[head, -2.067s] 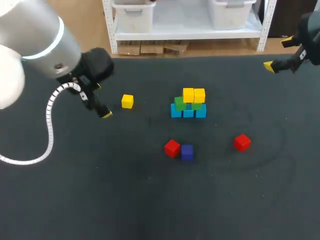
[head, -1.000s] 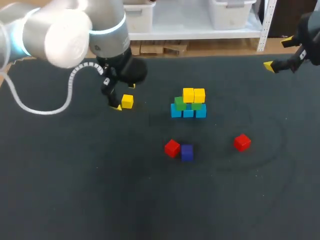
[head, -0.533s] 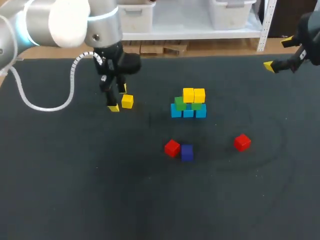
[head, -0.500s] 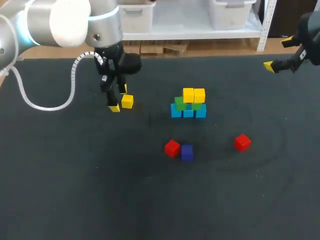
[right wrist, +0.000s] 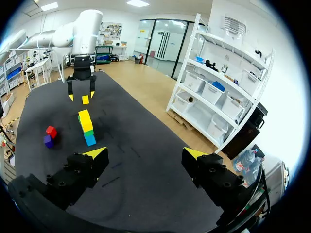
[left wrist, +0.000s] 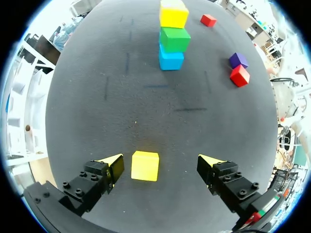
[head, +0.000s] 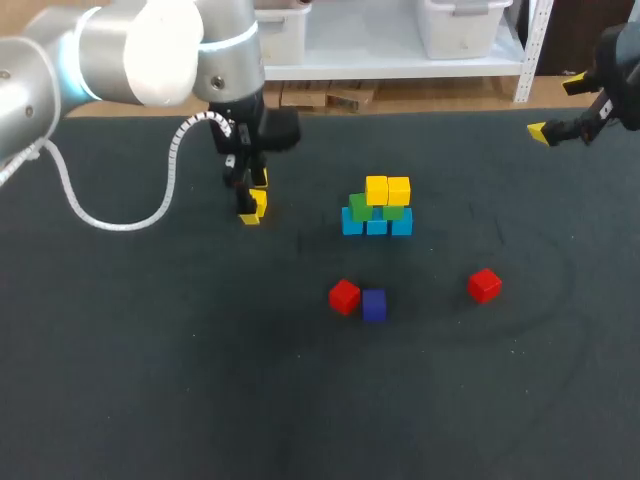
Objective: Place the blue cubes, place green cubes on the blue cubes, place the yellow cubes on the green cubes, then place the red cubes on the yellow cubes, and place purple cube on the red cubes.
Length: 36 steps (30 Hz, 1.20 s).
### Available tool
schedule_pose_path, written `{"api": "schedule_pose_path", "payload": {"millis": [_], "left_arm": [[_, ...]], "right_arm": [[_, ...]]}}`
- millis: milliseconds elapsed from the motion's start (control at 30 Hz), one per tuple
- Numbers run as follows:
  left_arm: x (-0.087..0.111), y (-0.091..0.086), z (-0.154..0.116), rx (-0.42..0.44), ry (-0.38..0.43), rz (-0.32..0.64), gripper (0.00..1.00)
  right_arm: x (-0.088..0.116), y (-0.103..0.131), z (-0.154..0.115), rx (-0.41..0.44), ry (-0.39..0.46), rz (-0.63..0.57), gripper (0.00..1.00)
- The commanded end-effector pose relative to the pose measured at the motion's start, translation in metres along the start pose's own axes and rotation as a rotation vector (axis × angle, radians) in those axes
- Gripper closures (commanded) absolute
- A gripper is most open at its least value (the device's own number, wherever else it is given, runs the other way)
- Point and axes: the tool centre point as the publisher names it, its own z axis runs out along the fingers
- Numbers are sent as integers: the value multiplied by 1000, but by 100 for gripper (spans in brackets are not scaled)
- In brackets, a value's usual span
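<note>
spread left end effector (left wrist: 161, 164) straddles the loose yellow cube (left wrist: 145, 166), not touching it.

My left arm (head: 150, 60) comes in from the left and bends down at a black wrist, a white coiled cable (head: 120, 215) looping beneath it. Its left gripper (head: 250, 200) points straight down, low over the table, well to the left of the cube stack (head: 377, 207), fingers spread wide apart. My right arm (head: 620, 60) sits far off to the right of and beyond the stack, raised above the table; the right gripper (head: 556, 105) is angled down towards the stack, fingers also held wide apart
</note>
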Motion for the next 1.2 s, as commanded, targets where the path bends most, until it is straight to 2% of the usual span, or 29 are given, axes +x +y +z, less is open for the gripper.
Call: {"api": "schedule_pose_path", "payload": {"millis": [33,233,267,333,367,400,433,700,900,1000,1200], "left_arm": [[2,-5,4,-14,3,1,0],[3,-3,9,-46,22,-6,2],[3,-3,10,-52,20,-15,9],[3,0,10,-57,9,-41,47],[3,0,10,-62,7,-41,57],[3,1,10,-74,10,-38,72],[3,1,10,-80,10,-38,100],[5,3,0,-121,38,-53,100],[4,4,-13,-173,112,-87,100],[-5,3,-29,-172,122,-113,100],[-34,0,-69,-154,68,-148,100]], "right_arm": [[0,1,-1,2,1,0,0],[0,1,-1,2,1,0,0],[0,1,-1,2,1,0,0],[0,1,-1,2,1,0,0],[0,1,-1,2,1,0,0],[0,1,-1,2,1,0,0],[0,1,-1,2,1,0,0],[0,1,-1,2,1,0,0],[0,1,-1,2,1,0,0],[0,1,-1,2,1,0,0],[0,1,-1,2,1,0,0]]}}
